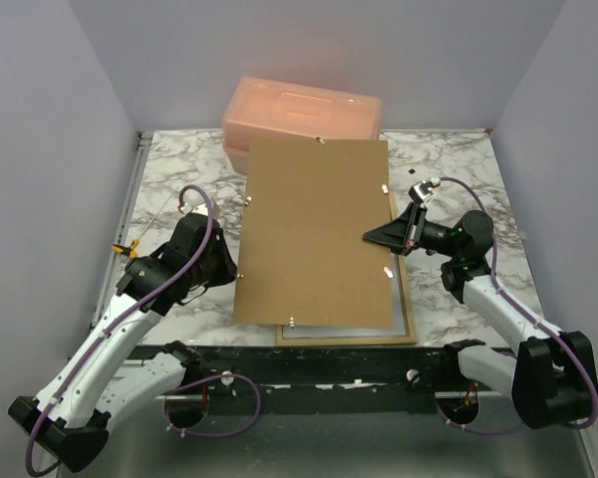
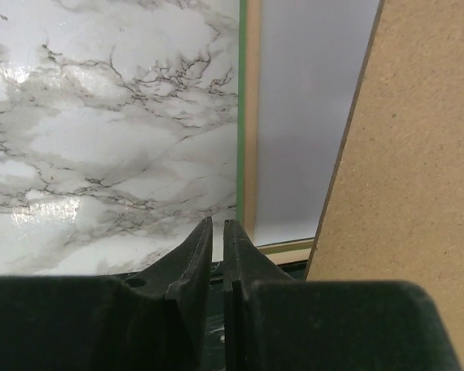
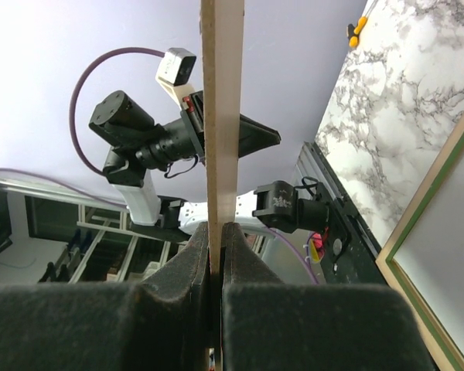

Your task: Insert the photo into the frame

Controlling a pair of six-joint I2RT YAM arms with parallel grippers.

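A brown backing board, pinched at its right edge by my right gripper, hangs over the thin green-faced frame lying flat on the marble table. The peach plastic box behind is lidded, contents hidden. My left gripper, jaws nearly pressed together, hovers beside the board's left edge.

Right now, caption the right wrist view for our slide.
Right gripper clamps plain brown backing board edge-on; thin green-and-pale-wood frame lower right.

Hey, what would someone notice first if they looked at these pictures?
A big brown backing board dominates the centre, pinched at its right edge by the right pincer. The frame peeks out beneath its near-right corner, and a peach plastic box sits behind it.
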